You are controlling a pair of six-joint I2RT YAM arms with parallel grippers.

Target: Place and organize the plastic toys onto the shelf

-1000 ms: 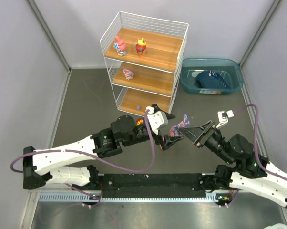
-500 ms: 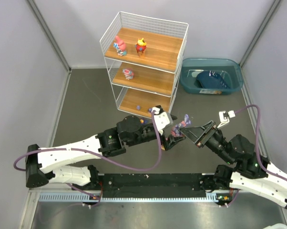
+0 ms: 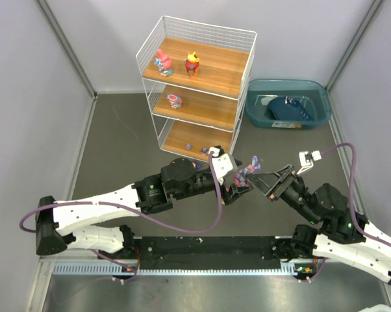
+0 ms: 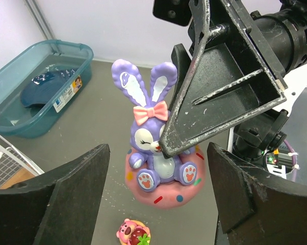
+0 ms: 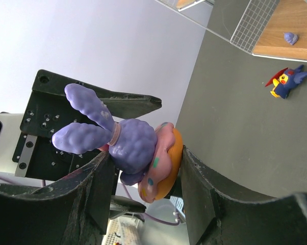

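My right gripper (image 3: 265, 180) is shut on a purple bunny toy sitting on a pink donut (image 3: 248, 169) and holds it above the floor. It grips the bunny's body and the donut together (image 5: 161, 161) between both fingers. My left gripper (image 3: 233, 184) is open, and its fingers (image 4: 67, 199) stand on either side of the bunny (image 4: 161, 153) without touching it. A small pink bear toy (image 4: 134, 234) lies on the floor below. The shelf (image 3: 216, 88) holds a pink toy (image 3: 163, 62) and a red-yellow toy (image 3: 193, 63) on top, one toy (image 3: 175, 99) in the middle, and two tiny purple ones (image 3: 189, 146) at the bottom.
A teal bin (image 3: 257, 107) with a dark blue item stands right of the shelf. A blue, red and yellow toy (image 5: 287, 81) lies on the floor in front of the shelf's bottom tier (image 5: 293, 20). Grey walls close in both sides.
My left gripper has moved down slightly, and its open fingers still flank the bunny. The right gripper has held nearly still with the bunny.
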